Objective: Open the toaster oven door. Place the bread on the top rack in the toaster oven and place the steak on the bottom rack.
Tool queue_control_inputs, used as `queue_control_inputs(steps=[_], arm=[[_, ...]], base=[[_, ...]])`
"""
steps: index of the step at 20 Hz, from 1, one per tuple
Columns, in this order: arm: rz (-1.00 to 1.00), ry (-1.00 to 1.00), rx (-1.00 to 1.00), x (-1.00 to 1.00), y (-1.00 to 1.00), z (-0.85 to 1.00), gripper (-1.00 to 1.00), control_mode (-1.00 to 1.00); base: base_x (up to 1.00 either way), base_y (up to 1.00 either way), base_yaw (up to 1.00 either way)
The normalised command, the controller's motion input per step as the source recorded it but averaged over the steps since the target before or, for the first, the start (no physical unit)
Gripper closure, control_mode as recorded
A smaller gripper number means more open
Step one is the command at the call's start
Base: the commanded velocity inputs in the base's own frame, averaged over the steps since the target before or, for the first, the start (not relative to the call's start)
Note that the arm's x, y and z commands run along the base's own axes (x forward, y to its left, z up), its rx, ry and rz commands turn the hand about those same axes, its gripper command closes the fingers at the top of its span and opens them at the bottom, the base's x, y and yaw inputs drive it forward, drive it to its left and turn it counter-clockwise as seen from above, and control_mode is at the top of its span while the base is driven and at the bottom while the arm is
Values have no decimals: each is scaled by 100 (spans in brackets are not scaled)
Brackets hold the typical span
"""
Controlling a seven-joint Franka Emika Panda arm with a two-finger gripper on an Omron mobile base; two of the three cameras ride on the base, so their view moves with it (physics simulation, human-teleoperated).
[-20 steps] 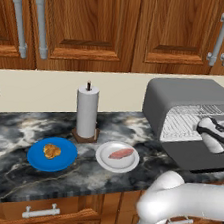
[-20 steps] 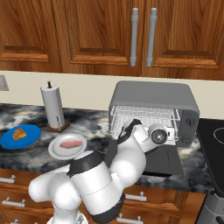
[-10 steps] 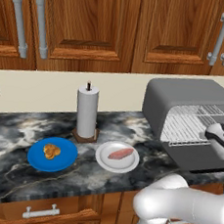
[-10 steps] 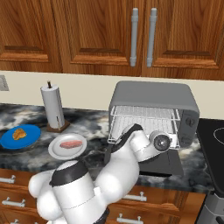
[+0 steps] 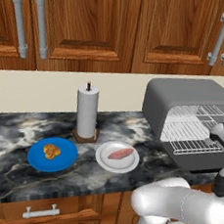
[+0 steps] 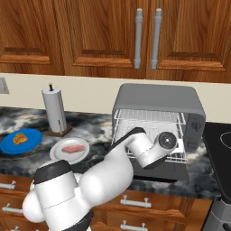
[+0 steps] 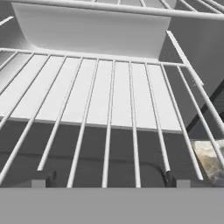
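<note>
Reaching at toaster oven (image 6: 158, 97) | end effector (image 7: 107, 178) open (over bottom rack (image 7: 100, 109))

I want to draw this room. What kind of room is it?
It looks like a kitchen: wooden cabinets above a marble counter, a toaster oven standing open, and a paper-towel roll.

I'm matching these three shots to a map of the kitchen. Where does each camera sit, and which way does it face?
Left base view: behind the arm's left, facing counter and cabinets; toaster oven right, white arm lower right.
Right base view: behind the arm's right; arm lower left, wrist before the oven.
Hand view: on the hand, looking along the bottom rack; fingers spread wide.
Both base views share the bread, steak and paper-towel roll.
</note>
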Motion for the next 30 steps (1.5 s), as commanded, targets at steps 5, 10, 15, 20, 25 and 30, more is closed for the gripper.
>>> queue_control_inputs(steps=[5,10,15,20,25,30], arm=[[7,19,-10,-65,0,-56,-100,-100],[4,12,-10,-68,1,-58,-100,-100],[-2,-10,2,-23,20,23,-100,-100],[-2,-4,1,0,60,40,-100,-100],[-16,18,-1,-6,61,38,-100,-100],[-25,30,0,-12,61,30,-100,-100]], base=[[0,0,0],[0,0,0],[0,0,0],[0,0,0],[0,0,0],[0,0,0]])
